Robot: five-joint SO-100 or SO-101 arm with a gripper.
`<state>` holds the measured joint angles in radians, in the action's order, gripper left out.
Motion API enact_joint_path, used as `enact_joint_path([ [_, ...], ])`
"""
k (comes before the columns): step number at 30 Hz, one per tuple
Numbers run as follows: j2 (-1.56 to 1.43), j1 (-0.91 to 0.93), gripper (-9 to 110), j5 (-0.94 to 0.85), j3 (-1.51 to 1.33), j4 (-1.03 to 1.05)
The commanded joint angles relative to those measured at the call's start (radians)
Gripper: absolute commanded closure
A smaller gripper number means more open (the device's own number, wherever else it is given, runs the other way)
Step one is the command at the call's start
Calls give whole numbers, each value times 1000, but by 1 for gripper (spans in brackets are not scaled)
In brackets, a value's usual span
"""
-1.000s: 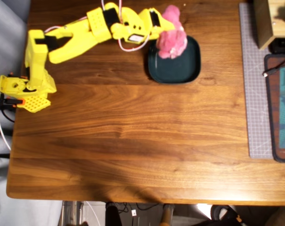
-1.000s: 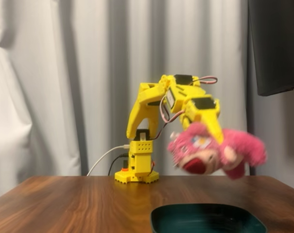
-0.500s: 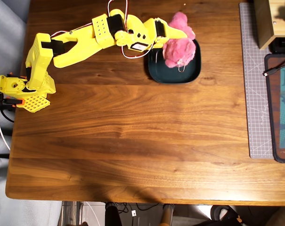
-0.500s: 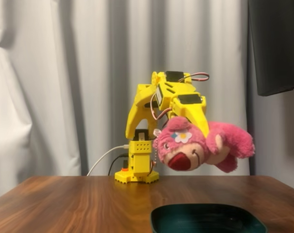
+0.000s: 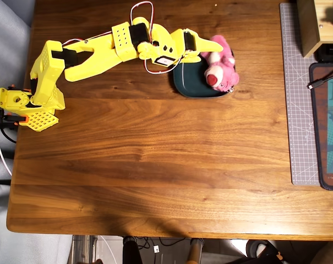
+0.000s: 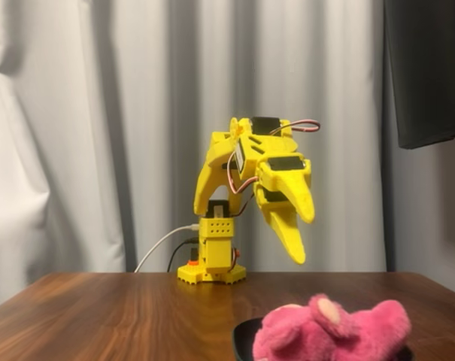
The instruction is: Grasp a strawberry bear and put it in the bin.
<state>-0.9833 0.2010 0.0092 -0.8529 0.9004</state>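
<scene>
Drop step, apparently done. Bear [image 5: 219,62] lying in the dish [image 5: 189,82], slumped toward the dish's right side in the overhead view, head near the lower-right rim, one limb poking past the top-right corner. In the fixed view, bear [image 6: 329,332] resting low on the dish [image 6: 244,338], pink back filling most of it. Gripper [image 6: 297,235] hanging well above the dish, fingers parted and holding nothing, nothing touching the bear. In the overhead view, gripper [image 5: 202,50] over the dish's upper-left rim. Next move, judged: lift and pull the arm [image 5: 89,50] back away from the dish, without snagging the plush. Task looks nearly complete.
</scene>
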Motion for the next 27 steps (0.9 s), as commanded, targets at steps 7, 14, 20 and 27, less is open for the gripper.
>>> enact_joint_path([
  [7, -21, -49, 102, -11, 420, 382],
  [14, -60, -77, 102, 5, 790, 897],
  [20, -532, -164, 102, -11, 172, 896],
  [27, -1129, -279, 102, 5, -345, 798],
])
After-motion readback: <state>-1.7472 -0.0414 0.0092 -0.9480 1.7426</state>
